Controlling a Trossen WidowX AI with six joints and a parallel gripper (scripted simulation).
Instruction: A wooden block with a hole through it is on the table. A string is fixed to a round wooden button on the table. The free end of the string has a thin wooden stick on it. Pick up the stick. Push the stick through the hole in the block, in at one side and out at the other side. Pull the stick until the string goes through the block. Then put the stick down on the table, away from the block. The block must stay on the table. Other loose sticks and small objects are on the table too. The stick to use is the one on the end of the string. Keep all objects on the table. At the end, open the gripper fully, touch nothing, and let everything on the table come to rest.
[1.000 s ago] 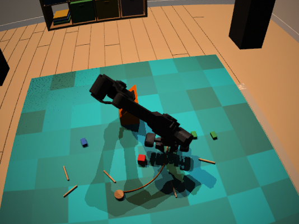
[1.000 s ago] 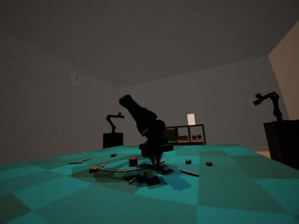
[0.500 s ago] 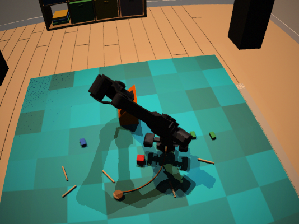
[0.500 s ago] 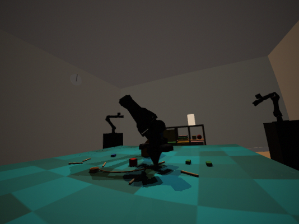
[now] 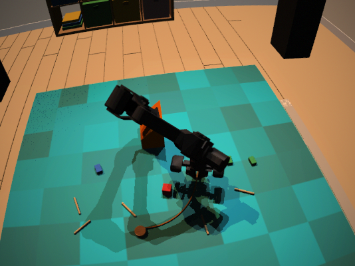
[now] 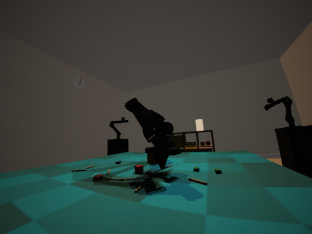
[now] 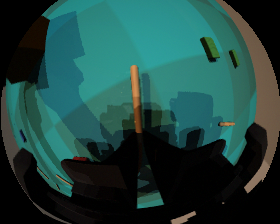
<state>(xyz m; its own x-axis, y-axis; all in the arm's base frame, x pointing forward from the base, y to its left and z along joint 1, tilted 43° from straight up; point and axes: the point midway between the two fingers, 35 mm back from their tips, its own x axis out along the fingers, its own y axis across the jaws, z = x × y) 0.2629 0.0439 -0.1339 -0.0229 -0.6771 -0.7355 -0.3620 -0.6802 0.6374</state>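
My gripper (image 5: 197,173) (image 6: 162,168) (image 7: 139,135) is shut on the string's stick (image 6: 168,167) (image 7: 135,90), near the end where the string joins. The stick's free end points away from the fingers; its shadow lies apart from it in the wrist view, so it seems slightly raised. The string (image 5: 160,226) (image 6: 122,179) curves back to the round button (image 5: 140,231) (image 6: 97,177) on the table. The arm's orange-brown base (image 5: 153,142) (image 6: 151,158) (image 7: 25,52) stands behind and left of the gripper, partly hidden by the arm. The block's hole cannot be made out.
A red cube (image 5: 167,190) (image 6: 138,169) lies left of the gripper, a blue block (image 5: 98,169) farther left. Green blocks (image 5: 252,161) (image 7: 210,48) lie to the right. One loose stick (image 5: 244,191) (image 6: 198,181) is right of the gripper, another (image 5: 207,229) nearer the front, several more at left.
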